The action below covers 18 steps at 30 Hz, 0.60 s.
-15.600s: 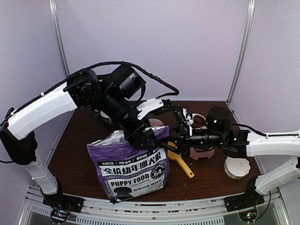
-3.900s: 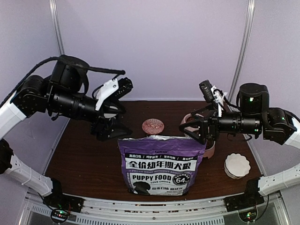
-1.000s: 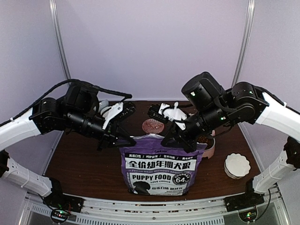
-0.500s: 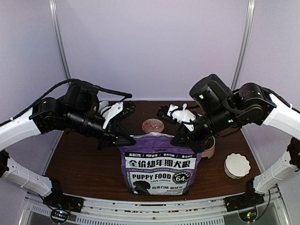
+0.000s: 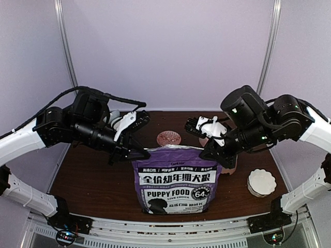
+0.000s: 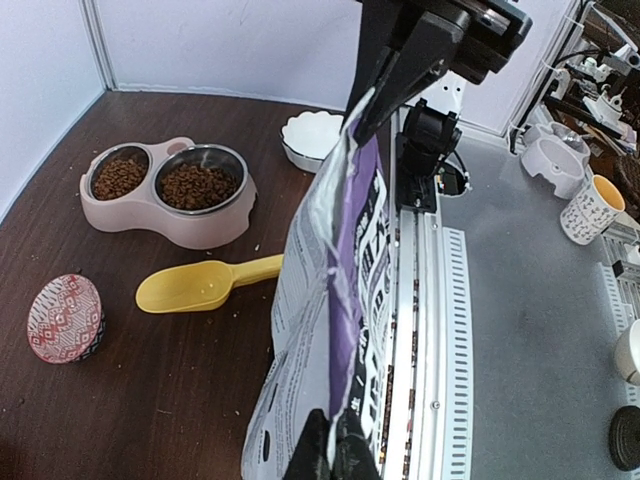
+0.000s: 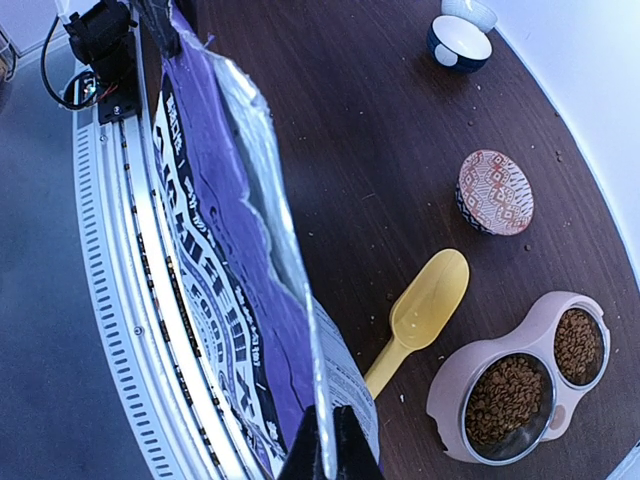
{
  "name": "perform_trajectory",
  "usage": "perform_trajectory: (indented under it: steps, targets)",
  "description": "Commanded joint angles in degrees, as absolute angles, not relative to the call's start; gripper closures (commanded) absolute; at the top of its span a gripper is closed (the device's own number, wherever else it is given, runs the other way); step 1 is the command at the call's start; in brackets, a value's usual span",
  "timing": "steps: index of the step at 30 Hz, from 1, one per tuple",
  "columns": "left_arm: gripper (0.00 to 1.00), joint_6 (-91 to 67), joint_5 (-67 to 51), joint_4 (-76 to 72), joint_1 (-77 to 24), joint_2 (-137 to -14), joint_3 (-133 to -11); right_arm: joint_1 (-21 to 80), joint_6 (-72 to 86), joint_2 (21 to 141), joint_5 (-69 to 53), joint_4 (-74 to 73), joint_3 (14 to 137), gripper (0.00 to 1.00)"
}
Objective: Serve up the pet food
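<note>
Both top corners of the standing bag [image 5: 176, 188] are pinched, one by the left gripper [image 6: 328, 452], one by the right gripper [image 7: 325, 440], while kibble [image 6: 198, 185] fills the feeder [image 6: 150, 215] behind the bag.

A purple bag [image 5: 177, 181] is standing up near the front of the brown table [image 5: 98, 181]. A yellow scoop [image 6: 200, 285] is lying between it and a pink feeder [image 6: 200, 232]. A red patterned cup [image 6: 63, 318] is sitting farther back. A white wavy bowl [image 5: 261, 182] is resting on the right.
</note>
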<state>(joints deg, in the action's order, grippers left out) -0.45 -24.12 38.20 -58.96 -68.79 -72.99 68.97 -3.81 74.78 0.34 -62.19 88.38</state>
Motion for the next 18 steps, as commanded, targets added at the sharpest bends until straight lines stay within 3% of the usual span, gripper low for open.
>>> perform_trajectory:
  steps: [1, 6, 18]
  targets:
    - [1.0, 0.72, -23.05, 40.37, -57.8, -67.46, -75.75, 67.62, -2.75, 71.97, 7.82, -68.99, 86.43, 1.0]
    - [1.0, 1.22, -22.55, 41.23, -57.16, -67.11, -75.94, 66.95, -2.47, 70.64, 8.61, -69.16, 85.51, 0.95]
    - [1.0, 2.4, -21.73, 42.69, -55.31, -66.01, -75.94, 65.27, -2.03, 68.32, 9.88, -70.25, 83.55, 0.94]
